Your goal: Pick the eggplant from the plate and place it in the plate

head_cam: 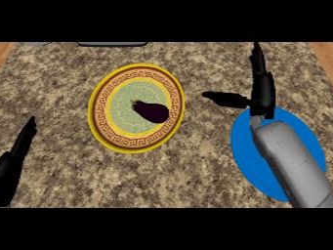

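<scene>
A dark purple eggplant (pixel 152 111) lies on the yellow plate (pixel 104 128) with a brown patterned ring and pale green centre, left of the middle. A plain blue plate (pixel 247 156) sits to the right, partly covered by my right forearm. My right hand (pixel 262 93) is above the blue plate's far edge, fingers straight and pointing away, thumb stretched left toward the eggplant without touching it. It holds nothing. At the lower left my left hand (pixel 10 163) rests open, fingers up.
The speckled stone counter (pixel 61 68) runs across the view, with wooden strips at the far left and right edges. Two grey objects (pixel 111 44) show at the counter's back edge.
</scene>
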You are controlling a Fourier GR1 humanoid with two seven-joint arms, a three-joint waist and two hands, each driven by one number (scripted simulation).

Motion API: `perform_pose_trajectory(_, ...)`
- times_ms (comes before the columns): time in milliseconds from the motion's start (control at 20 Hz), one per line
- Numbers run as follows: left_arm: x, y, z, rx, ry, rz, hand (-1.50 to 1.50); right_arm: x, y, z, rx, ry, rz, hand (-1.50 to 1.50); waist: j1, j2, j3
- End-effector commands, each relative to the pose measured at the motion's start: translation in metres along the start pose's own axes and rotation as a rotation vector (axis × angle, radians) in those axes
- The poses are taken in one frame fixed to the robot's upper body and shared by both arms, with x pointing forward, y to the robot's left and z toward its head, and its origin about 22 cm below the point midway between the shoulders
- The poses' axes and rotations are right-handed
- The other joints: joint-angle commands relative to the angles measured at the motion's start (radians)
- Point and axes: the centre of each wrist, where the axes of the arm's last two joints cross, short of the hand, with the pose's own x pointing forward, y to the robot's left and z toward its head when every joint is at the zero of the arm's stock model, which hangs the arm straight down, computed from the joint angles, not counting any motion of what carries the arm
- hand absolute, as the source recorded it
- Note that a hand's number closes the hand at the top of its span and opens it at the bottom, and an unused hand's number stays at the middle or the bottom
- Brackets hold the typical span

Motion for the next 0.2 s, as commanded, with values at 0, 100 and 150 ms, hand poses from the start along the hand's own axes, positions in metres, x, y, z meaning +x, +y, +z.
perform_pose_trajectory(0, 0.004, 0.009, 0.011, 0.001, 0.005, 0.006, 0.00, -0.013, -0.028, -0.005, 0.012, 0.011, -0.009, -1.50, 0.004, 0.000, 0.000)
perform_pose_trajectory(100, 0.001, 0.002, -0.010, -0.002, 0.005, 0.004, 0.00, -0.015, -0.039, 0.001, 0.019, 0.012, 0.006, -1.50, 0.000, 0.000, -0.001)
perform_pose_trajectory(150, 0.013, -0.016, 0.006, -0.003, -0.007, 0.013, 0.00, -0.012, -0.015, -0.007, 0.010, 0.012, 0.000, -1.50, 0.005, 0.000, 0.000)
